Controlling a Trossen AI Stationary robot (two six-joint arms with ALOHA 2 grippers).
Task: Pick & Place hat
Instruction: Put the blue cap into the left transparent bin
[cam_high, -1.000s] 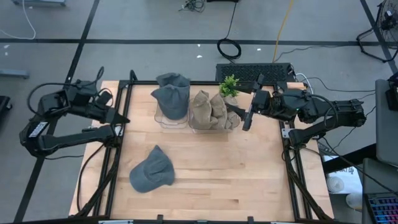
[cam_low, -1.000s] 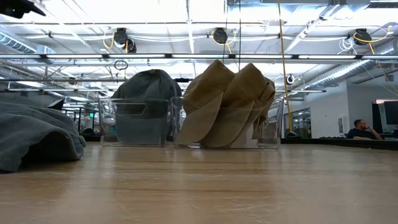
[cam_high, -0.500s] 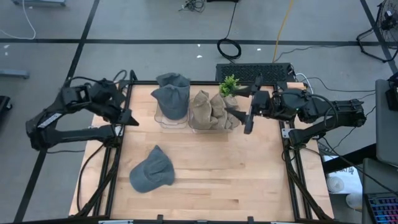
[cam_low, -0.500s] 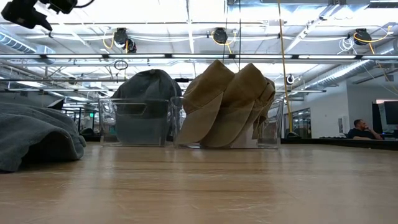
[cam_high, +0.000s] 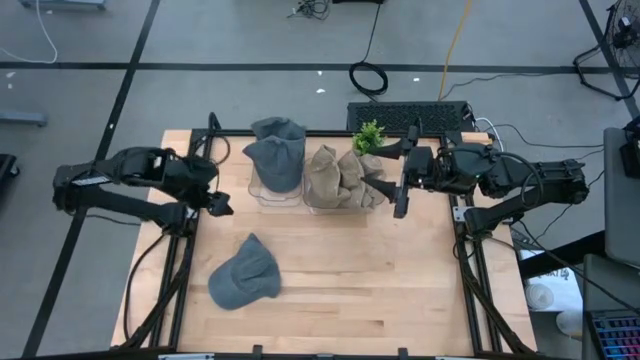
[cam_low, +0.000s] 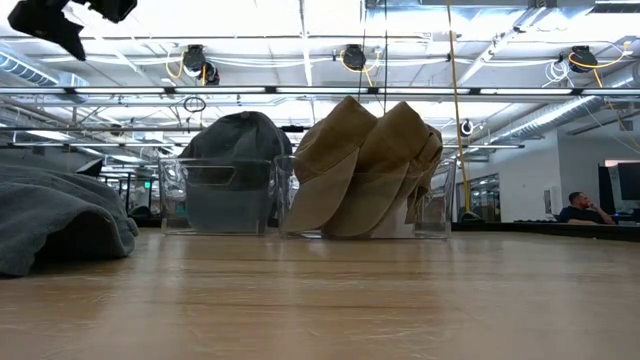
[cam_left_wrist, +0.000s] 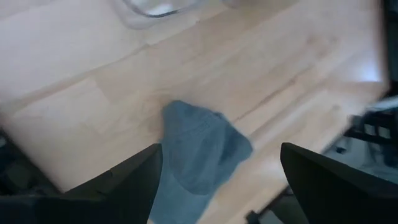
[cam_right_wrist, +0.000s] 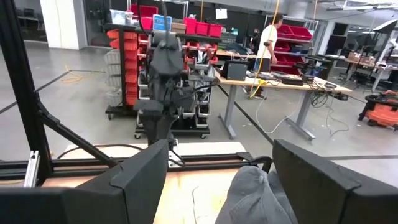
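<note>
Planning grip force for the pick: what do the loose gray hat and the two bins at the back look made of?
The gray hat looks like soft matte woven fabric, likely cotton: it lies slumped and creased. The bins look like clear hard plastic, probably acrylic: the hats inside show through the glossy walls.

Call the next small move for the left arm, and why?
Probably carry the left gripper on toward the loose gray hat and lower over it. The hat lies alone on the table, apart from the gray-hat bin; the jaws are open and empty, short of it. The right gripper waits by the tan hats.
</note>
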